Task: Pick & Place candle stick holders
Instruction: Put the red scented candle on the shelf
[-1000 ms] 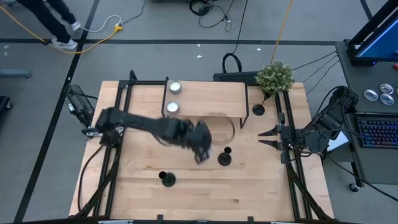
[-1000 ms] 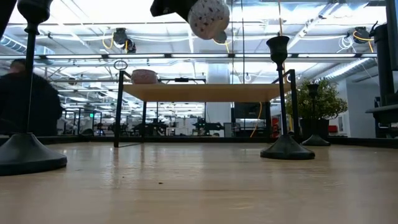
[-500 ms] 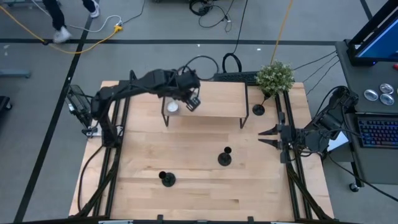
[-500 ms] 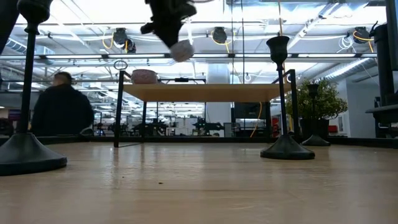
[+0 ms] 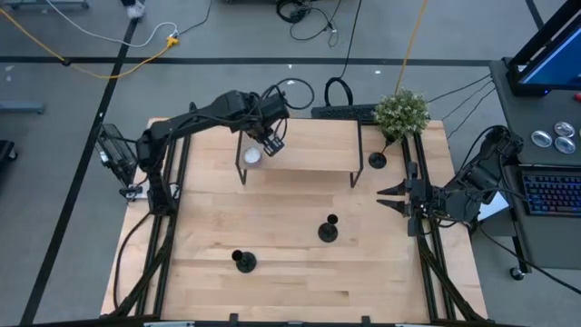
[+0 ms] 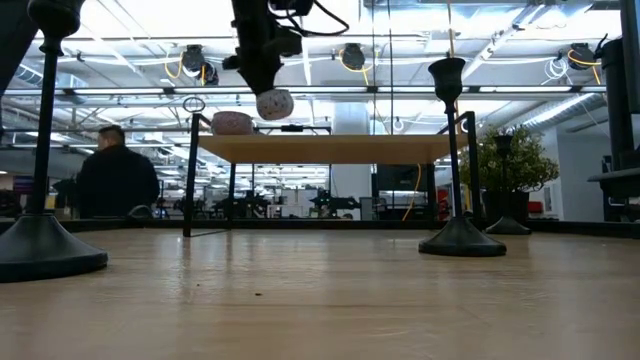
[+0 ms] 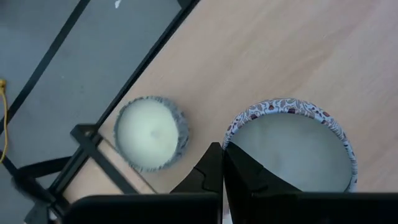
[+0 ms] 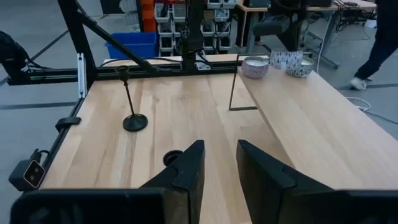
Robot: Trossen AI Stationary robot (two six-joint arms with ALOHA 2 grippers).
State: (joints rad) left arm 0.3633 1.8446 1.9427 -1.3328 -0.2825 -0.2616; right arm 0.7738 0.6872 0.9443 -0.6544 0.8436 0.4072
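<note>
The left tool (image 5: 270, 141) hangs over the raised shelf (image 5: 313, 145), clamped on a patterned candle tin (image 7: 291, 146), while three candle stick holders (image 5: 328, 230) stand upright on the desk (image 5: 272, 272), two of them nearer the idle, part-open right tool (image 5: 388, 200).

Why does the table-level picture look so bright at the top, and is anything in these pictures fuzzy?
In the low view, glowing ceiling lights wash out the top, so the tall black candle stick holder reads as a silhouette. In the left wrist view, the left gripper is a dark shape against the patterned white candle tin, with the pale wooden shelf softly out of focus.
</note>
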